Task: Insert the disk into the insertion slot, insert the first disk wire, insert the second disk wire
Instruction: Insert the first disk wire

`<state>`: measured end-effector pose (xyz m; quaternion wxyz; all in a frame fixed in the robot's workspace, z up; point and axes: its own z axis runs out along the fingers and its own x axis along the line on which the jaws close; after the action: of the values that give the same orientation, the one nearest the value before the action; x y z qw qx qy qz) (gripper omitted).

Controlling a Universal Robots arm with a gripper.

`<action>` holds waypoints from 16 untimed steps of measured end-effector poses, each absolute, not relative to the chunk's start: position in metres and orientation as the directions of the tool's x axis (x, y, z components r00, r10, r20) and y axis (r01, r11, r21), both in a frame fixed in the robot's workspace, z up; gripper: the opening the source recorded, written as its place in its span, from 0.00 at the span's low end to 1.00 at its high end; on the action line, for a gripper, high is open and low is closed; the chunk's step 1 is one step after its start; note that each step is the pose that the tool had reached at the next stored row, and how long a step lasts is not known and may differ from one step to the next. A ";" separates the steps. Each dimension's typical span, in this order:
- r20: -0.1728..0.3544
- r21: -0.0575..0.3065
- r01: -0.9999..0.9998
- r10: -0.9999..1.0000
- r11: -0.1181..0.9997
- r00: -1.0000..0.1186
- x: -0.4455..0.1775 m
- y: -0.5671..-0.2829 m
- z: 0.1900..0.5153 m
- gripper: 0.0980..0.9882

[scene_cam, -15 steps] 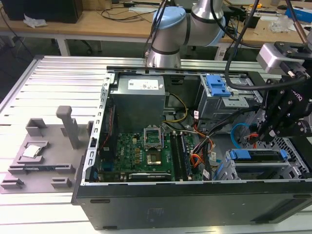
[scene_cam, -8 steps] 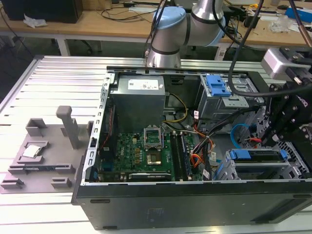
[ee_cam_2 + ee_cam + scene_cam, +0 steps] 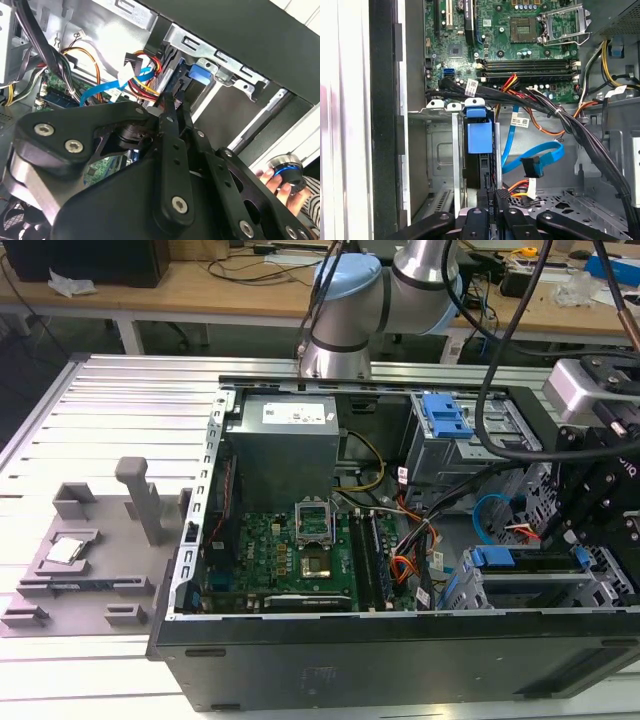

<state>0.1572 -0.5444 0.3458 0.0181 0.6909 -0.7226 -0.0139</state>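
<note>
One step of three reads as complete. The disk (image 3: 480, 137) is seated in the insertion slot (image 3: 439, 150), seen edge-on with its blue carrier tab towards me. In the exterior view it lies in the low cage at the case's near corner, on the exterior view's right.

The two wire steps look open:
- The blue data wire (image 3: 542, 151) hangs loose beside the cage, its black plug apart from the disk.
- The power plug (image 3: 522, 186), with red, yellow and orange leads, seems to be held in my gripper (image 3: 494, 197).

My fingers are drawn narrow, nearly together, in line with the disk's near edge. They seem to pinch the power plug.

Clearance:
- Sheet-metal cage walls flank the disk closely on both sides.
- A thick black cable bundle (image 3: 570, 125) crosses over the bay.
- The open room lies over the perforated case floor (image 3: 560, 202), on the data-wire side.
</note>
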 end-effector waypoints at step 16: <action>-0.002 0.046 -0.998 -0.999 0.043 -0.044 0.161 -0.544 0.339 0.09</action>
<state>0.1607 -0.5438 0.3386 0.0149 0.6914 -0.7222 -0.0173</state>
